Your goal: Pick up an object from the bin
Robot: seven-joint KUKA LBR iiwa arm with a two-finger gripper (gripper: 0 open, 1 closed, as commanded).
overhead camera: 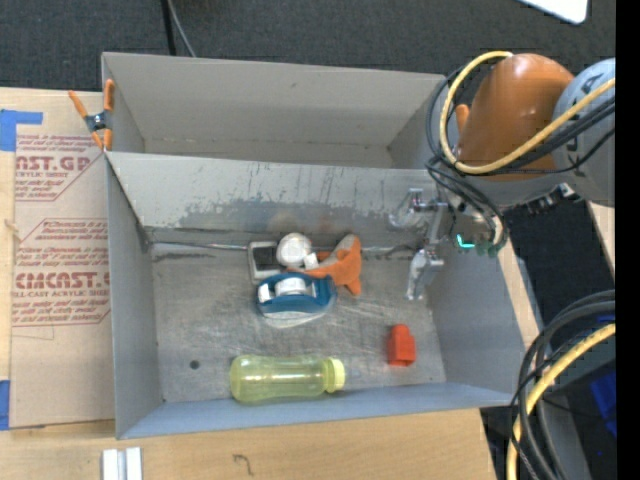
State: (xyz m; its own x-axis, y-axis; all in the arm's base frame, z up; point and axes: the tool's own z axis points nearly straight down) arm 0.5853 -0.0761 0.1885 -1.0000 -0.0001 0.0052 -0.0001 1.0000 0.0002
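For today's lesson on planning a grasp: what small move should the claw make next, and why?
Probably shift the claw toward the view's bottom edge until it is over the small red block. The claw is open and empty, and the block lies close by, apart from the cluster around the orange toy.

Around me, dark carpet spans the frame's top, a black cable upper left; pale wooden tabletop along the bottom.
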